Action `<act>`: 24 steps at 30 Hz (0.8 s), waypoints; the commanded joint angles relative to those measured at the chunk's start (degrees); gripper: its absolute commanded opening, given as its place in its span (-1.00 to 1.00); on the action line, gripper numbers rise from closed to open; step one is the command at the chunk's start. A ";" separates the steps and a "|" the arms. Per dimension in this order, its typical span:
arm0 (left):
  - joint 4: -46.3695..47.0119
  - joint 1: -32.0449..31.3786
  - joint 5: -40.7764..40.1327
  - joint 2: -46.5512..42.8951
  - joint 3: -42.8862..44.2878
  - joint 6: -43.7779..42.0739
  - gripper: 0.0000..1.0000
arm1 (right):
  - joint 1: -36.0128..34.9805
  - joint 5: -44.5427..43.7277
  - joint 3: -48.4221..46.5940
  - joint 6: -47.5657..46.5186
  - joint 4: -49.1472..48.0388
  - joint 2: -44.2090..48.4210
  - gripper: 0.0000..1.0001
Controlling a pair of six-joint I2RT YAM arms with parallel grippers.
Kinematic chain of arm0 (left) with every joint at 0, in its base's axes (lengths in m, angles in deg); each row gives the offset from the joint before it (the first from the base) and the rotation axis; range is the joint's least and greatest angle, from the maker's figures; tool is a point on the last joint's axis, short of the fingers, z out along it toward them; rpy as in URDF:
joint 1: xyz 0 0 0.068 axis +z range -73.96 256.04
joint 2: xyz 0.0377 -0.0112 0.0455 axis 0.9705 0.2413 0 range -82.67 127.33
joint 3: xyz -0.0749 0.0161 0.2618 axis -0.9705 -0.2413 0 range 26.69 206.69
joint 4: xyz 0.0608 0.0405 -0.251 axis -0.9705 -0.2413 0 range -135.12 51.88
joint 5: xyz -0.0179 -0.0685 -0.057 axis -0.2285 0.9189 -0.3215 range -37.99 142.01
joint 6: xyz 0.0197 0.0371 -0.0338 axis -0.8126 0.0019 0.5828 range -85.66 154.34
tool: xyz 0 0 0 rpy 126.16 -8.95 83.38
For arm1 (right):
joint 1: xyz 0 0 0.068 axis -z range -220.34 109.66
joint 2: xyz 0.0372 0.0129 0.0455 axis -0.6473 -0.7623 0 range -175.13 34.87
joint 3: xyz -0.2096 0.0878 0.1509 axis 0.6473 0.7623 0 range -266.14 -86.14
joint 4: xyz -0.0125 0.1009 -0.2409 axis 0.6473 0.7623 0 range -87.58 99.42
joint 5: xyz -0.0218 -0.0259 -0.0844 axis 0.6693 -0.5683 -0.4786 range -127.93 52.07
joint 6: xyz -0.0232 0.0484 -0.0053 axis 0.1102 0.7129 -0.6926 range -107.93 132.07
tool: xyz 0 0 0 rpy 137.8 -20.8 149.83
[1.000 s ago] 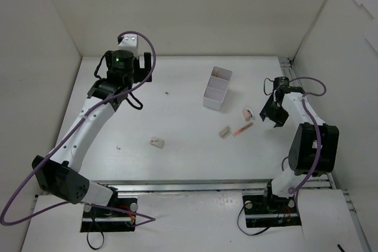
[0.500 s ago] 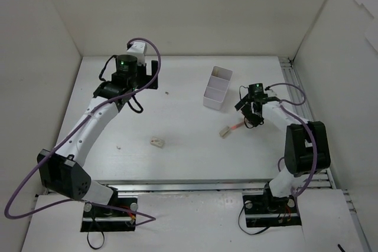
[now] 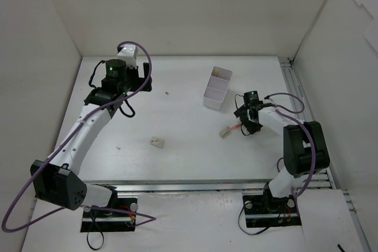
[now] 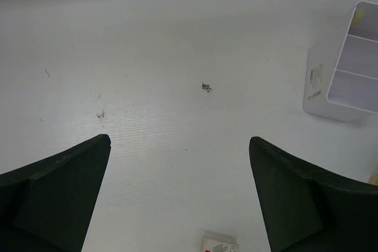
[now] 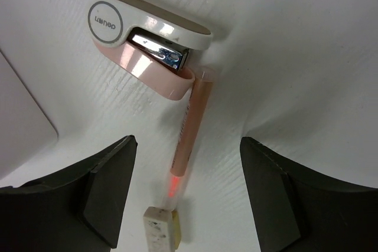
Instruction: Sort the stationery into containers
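Observation:
In the right wrist view my right gripper is open and empty, its jaws on either side of a thin orange-red pen lying on the table. A pink and white mini stapler touches the pen's far end. A beige eraser block lies at its near end. From above, the right gripper hangs over this group; the pen and eraser show, the stapler is hidden. My left gripper is open and empty at the far left. A second eraser lies mid-table. The white divided box stands behind.
A tiny dark speck lies left of the box and shows in the left wrist view. There the box is at the right edge and the eraser at the bottom. White walls enclose the table.
My right gripper has moved left from the table's right side to above the pen and stapler. My left arm has swung its wrist a little; it stays at the far left.

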 commanded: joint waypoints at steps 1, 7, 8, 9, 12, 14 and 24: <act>4.60 0.62 2.19 -2.08 -0.64 0.99 0.99 | 0.06 -4.19 -0.96 1.70 0.49 0.17 0.35; 6.71 1.68 2.37 -4.80 -3.80 2.13 0.99 | 2.00 -1.20 -6.75 -0.94 3.29 -5.11 -0.12; 7.32 2.20 2.28 -5.24 -5.11 2.31 0.99 | 2.26 -0.51 -7.89 -1.38 4.17 -5.64 -0.21; 8.03 2.73 2.28 -5.94 -5.56 2.66 1.00 | 2.43 -0.32 -8.34 -1.56 4.79 -5.73 -0.23; 9.52 3.26 2.54 -7.35 -7.67 3.19 1.00 | 2.61 0.64 -9.83 -2.34 7.25 -6.70 -0.39; 9.96 3.96 2.37 -7.97 -9.25 3.36 1.00 | 2.88 1.26 -12.02 -3.48 10.06 -8.19 -0.44; 11.02 6.78 2.28 -10.78 -13.12 4.86 1.00 | 2.26 1.87 -17.66 -6.30 16.66 -12.32 -0.62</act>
